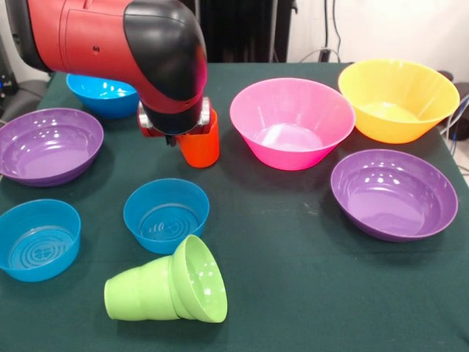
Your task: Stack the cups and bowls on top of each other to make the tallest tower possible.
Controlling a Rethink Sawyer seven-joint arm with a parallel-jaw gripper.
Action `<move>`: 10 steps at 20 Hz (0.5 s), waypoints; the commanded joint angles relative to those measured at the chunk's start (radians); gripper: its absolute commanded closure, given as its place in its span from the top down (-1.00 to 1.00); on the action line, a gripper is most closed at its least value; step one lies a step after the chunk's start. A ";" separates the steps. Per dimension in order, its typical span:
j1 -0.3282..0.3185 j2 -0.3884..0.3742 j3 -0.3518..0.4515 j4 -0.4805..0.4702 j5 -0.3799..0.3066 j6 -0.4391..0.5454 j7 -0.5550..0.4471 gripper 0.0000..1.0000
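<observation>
The orange cup point(201, 149) stands upright on the green cloth at centre back. My gripper point(178, 136) hangs right at its rim, mostly hidden under the red and black arm point(139, 44). The lime green cup point(139, 295) lies on its side at the front, with the small lime green bowl point(201, 279) fitted over its mouth. Three blue bowls sit apart: back left point(102, 94), front left point(38, 240) and centre point(165, 216). Purple bowls rest at left point(47, 145) and right point(393, 194). The pink bowl point(292, 123) and the yellow-orange bowl point(397, 101) stand at back right. No tower is in view.
The table point(293, 293) is covered in dark green cloth, with bare cloth at the front right. The arm's bulk hangs over the back left. Cables and dark equipment stand behind the table's far edge.
</observation>
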 commanded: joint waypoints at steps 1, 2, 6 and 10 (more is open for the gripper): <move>0.040 0.073 0.052 -0.049 -0.102 -0.145 -0.075 -1.00; 0.041 0.073 0.050 -0.047 -0.101 -0.146 -0.073 -1.00; 0.047 0.071 0.042 -0.047 -0.097 -0.146 -0.068 1.00; 0.051 0.073 0.037 -0.053 -0.094 -0.144 -0.065 1.00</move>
